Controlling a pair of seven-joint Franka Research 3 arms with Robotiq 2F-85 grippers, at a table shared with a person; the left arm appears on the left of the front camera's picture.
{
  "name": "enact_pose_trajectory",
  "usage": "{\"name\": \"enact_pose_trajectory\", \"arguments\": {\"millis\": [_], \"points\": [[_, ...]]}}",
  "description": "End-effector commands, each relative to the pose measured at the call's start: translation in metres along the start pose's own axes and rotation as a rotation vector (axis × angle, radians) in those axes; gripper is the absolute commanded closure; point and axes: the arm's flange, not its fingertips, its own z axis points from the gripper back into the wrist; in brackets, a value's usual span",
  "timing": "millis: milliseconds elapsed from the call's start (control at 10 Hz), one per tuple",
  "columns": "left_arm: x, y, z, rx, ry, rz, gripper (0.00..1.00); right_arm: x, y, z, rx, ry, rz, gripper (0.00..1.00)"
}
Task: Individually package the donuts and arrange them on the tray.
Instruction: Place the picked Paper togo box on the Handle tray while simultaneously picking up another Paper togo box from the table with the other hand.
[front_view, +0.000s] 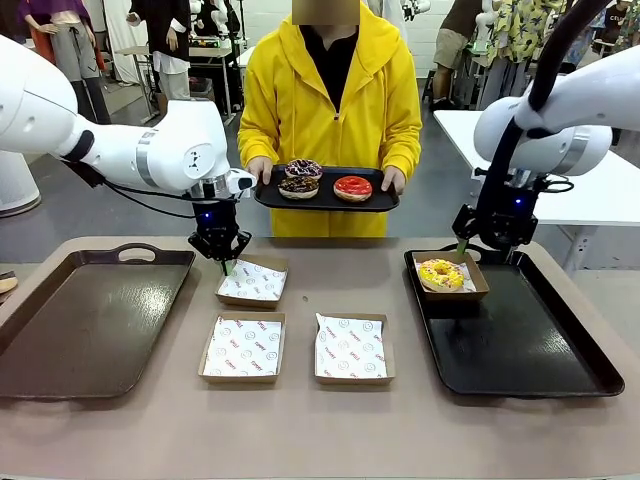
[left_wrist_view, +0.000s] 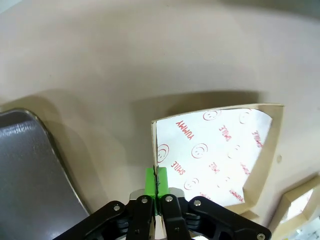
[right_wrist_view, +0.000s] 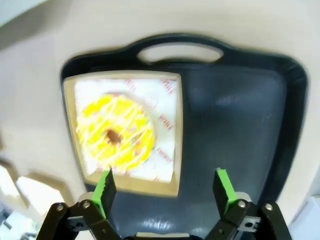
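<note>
while only the yellow donut (front_view: 440, 273) sits boxed in the far-left corner of the right tray (front_view: 540, 350), the red donut (front_view: 352, 187) and two chocolate donuts (front_view: 299, 186) wait on the person's tray (front_view: 325, 203). three lined boxes (front_view: 350, 348) lie empty on the tabletop (front_view: 300, 430). the left fingers (left_wrist_view: 156, 181) pinch the far box (front_view: 252, 281) by its wall. the right fingers (right_wrist_view: 106, 184) hang spread beside the filled box, with most of that tray bare.

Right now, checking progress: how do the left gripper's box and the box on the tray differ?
The left box is empty; the tray box holds the yellow donut. The left gripper pinches the first's wall; the right gripper hangs open by the second. Both are paper-lined.
</note>
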Motion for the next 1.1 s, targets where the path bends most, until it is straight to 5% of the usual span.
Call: {"name": "enact_pose_trajectory", "arguments": {"millis": [0, 600, 1000], "points": [[-0.012, 0.005, 0.047, -0.042, 0.01, -0.006, 1.0, -0.037, -0.036, 0.035, 0.23, 0.053, 0.088, 0.0], [-0.014, 0.0, 0.177, 0.007, -0.097, 0.103, 1.0, -0.124, -0.167, 0.113, 0.698, -0.046, 0.132, 0.0], [-0.022, 0.004, 0.186, -0.017, -0.109, 0.082, 1.0, -0.148, -0.223, 0.097, 0.946, -0.163, 0.093, 0.0]]}}
